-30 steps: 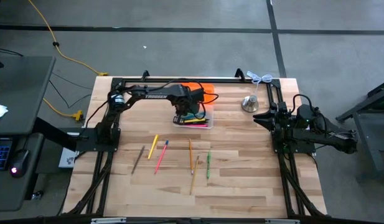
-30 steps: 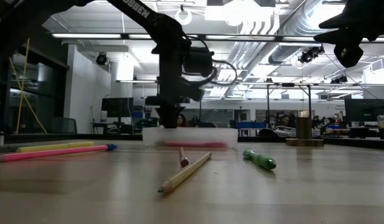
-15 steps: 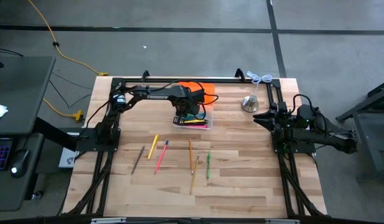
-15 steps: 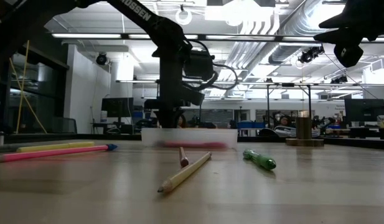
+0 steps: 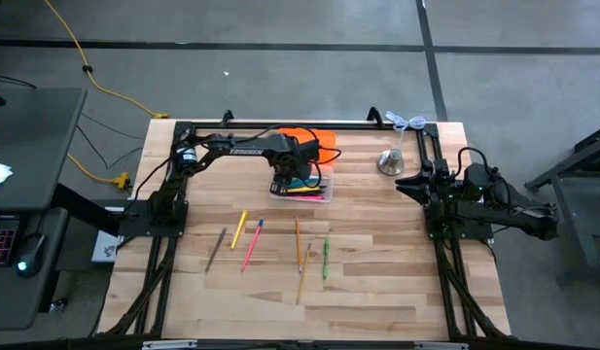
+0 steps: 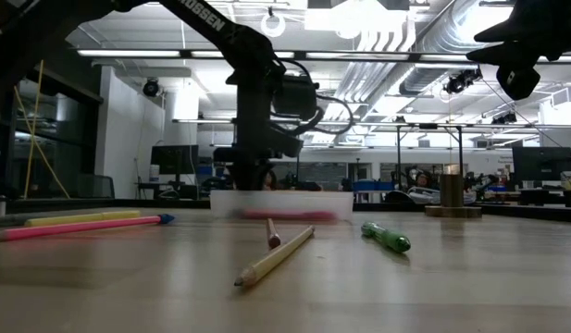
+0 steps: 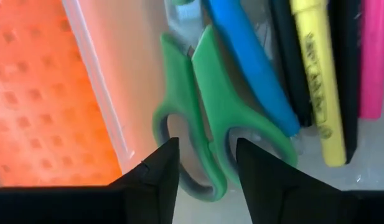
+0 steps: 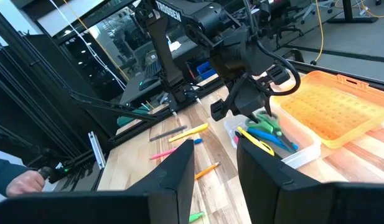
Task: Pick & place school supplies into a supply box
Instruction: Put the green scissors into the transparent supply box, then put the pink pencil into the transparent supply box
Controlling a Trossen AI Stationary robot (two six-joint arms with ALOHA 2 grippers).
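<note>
The supply box (image 5: 319,194), clear with its orange lid (image 5: 314,139) folded open behind it, stands at the table's far middle. Inside lie green-handled scissors (image 7: 204,118), a blue marker (image 7: 251,68), a yellow highlighter (image 7: 316,74) and a pink pen (image 7: 373,56). My left gripper (image 7: 207,158) hangs open over the box's left end, pointing down, its fingers on either side of the scissors' handle loops. More pens and pencils lie on the table in front of the box. My right gripper (image 5: 408,185) waits open at the right side, level and clear of the table.
Loose on the wood are a dark pencil (image 5: 216,248), a yellow pencil (image 5: 238,228), a pink pen (image 5: 251,245), an orange pencil (image 5: 299,243), a wooden pencil (image 5: 304,272) and a green marker (image 5: 326,258). A silvery lamp base stands at the far right.
My left gripper has stayed in place over the box and opened, letting go of the scissors, which now lie in the box.
</note>
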